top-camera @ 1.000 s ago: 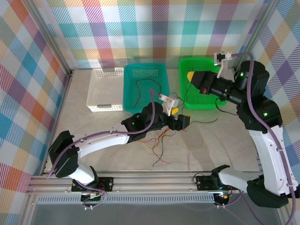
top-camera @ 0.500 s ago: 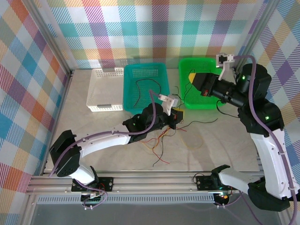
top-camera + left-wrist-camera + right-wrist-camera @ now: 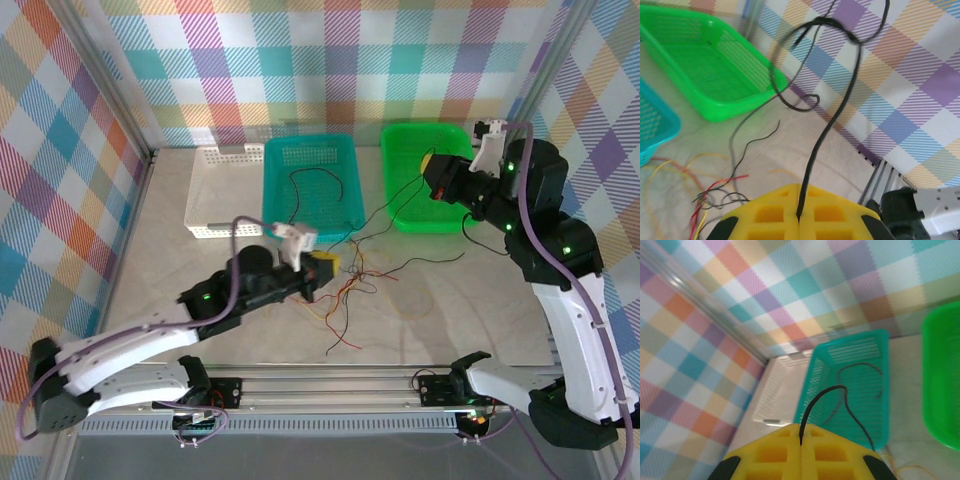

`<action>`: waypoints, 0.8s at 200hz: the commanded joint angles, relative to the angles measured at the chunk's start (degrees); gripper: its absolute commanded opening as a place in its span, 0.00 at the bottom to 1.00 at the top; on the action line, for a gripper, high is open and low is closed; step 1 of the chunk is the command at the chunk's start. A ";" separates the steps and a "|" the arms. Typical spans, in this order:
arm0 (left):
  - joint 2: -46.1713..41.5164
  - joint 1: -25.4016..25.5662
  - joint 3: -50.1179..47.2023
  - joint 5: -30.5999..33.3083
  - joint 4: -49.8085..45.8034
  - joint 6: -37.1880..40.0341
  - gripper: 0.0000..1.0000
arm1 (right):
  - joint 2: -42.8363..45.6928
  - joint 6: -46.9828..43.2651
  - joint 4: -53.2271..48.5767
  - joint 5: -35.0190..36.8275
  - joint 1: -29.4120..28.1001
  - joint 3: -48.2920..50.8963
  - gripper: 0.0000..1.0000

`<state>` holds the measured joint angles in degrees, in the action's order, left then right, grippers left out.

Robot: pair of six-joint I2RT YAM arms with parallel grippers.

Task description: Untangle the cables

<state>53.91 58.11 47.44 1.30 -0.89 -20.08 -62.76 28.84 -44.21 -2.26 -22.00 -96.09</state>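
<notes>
The cables [image 3: 345, 292], thin wires in red, yellow and black, lie tangled on the table in front of the baskets. One black cable [image 3: 388, 212] runs slack from my left gripper [image 3: 326, 265] up to my right gripper [image 3: 430, 164]. In the left wrist view my left gripper [image 3: 800, 202] is shut on this black cable [image 3: 832, 115], which rises into a loop. The right wrist view has my right gripper [image 3: 801, 434] shut on the black cable's [image 3: 819, 396] other end, held above the green basket [image 3: 412, 216]. Another black cable [image 3: 316, 188] lies in the teal basket [image 3: 272, 212].
A white basket [image 3: 205, 205] stands left of the teal one at the back. Plaid walls close in the table on three sides. Metal rails run along the near edge [image 3: 330, 382]. Loose red and yellow wire ends [image 3: 715, 186] lie by the left gripper.
My left gripper shut on the black cable and pulled back to the left and toward the near edge, drawing the cable out. My right gripper shifted slightly right, still shut.
</notes>
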 commanded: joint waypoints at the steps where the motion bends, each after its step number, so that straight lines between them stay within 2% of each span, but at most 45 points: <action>1: -8.53 -3.34 -1.31 5.58 -15.44 -0.04 0.00 | -1.08 -3.16 -2.56 7.67 1.20 -0.54 0.00; 29: -16.04 -7.76 2.22 9.95 -29.02 -0.70 0.00 | -2.92 -5.81 -4.47 14.19 1.89 -2.13 0.00; 68: -17.64 -13.58 8.45 14.24 -40.82 3.01 0.00 | -5.22 -8.80 -7.07 19.30 3.10 -6.62 0.00; 103: -16.12 -19.16 10.33 16.63 -43.89 4.56 0.00 | -7.49 -12.32 -10.61 27.06 3.10 -13.03 0.00; 160: -17.09 -24.07 5.55 22.15 -44.49 4.25 0.00 | -8.55 -17.33 -14.77 38.94 3.12 -24.83 0.00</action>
<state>37.30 35.94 54.43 19.97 -43.42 -16.82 -71.40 15.22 -56.53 28.97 -19.16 -116.18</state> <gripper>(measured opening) 0.043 0.066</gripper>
